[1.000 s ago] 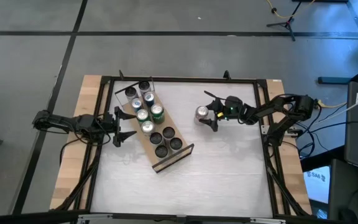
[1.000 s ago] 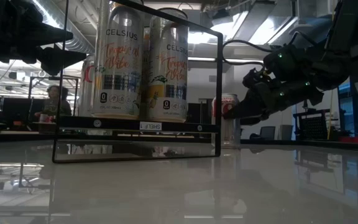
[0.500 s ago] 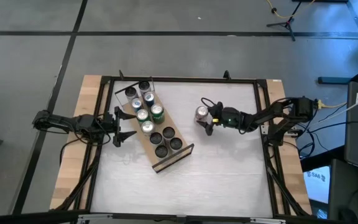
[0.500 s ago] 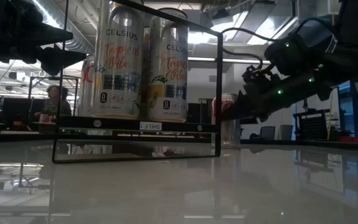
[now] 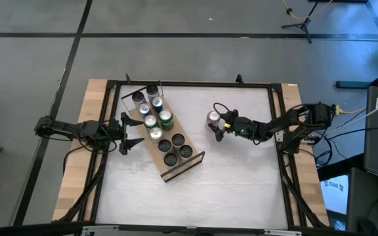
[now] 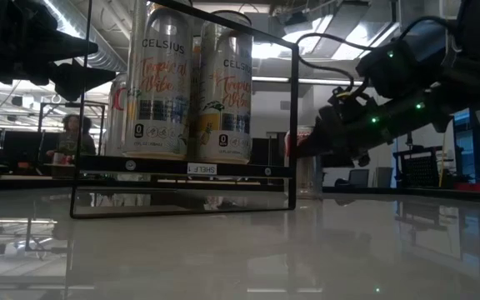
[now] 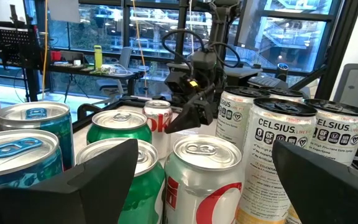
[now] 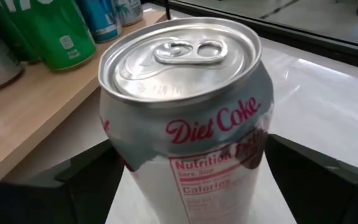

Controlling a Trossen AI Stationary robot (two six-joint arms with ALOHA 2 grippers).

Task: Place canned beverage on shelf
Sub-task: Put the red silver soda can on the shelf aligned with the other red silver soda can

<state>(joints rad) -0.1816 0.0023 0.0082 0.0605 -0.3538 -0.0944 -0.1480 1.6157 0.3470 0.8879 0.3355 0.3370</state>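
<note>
A silver Diet Coke can [image 8: 185,118] stands upright on the white table [image 5: 241,183], right of the shelf [image 5: 182,167]. My right gripper [image 5: 216,122] is open and reaches toward the table's left. One finger [image 8: 82,180] stands on each side of the can's middle, and no touch shows. The shelf is a light-wood board lying slantwise, with several cans [image 5: 151,120] upright on its far half and dark ones [image 5: 176,149] near its near end. My left gripper [image 5: 134,132] waits open at the shelf's left long side, level with the cans [image 7: 204,168].
A dark metal frame [image 5: 189,83] runs around the table, with wooden strips [image 5: 77,164] outside it. Free white surface lies in the near right part. A thin wire frame [image 6: 294,125] rises at the shelf's end. A person [image 6: 72,133] sits far off in the room.
My right gripper has rolled at the wrist, bringing its fingers to either side of the Diet Coke can. It has stayed open. The can has kept its place and stands upright.
</note>
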